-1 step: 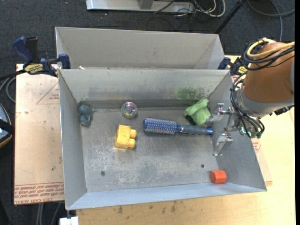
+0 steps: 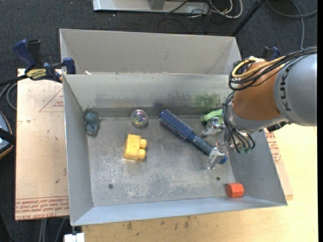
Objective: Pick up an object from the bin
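Gripper (image 2: 218,158) is hanging low in the bin (image 2: 166,185), its tip sitting at the handle end of the blue brush (image 2: 179,126). The brush is lying flat on the floor, running away from the gripper up and to the left, with the bristle head at the far end. Parted or closed: cannot tell, since wrist and cables are crowding the tip. I am not seeing the handle clamped, so I am not logging a hold. Judging the step in hand as seating on the handle before any lift. To do it well, I am suggesting closing across the handle's narrow width, square to its long axis, and a little further in from the very end. The bristle head is likely the heavier part and will be trying to swing down. A green piece (image 2: 209,116) is lying just behind the gripper, and the sloped wall is close on the arm's side, so a straight rise looks safest. An orange block (image 2: 234,189) is sitting near, toward the front, apart from the tip. The yellow block (image 2: 135,147) and silver ball (image 2: 139,117) are lying well apart, beyond the brush head.
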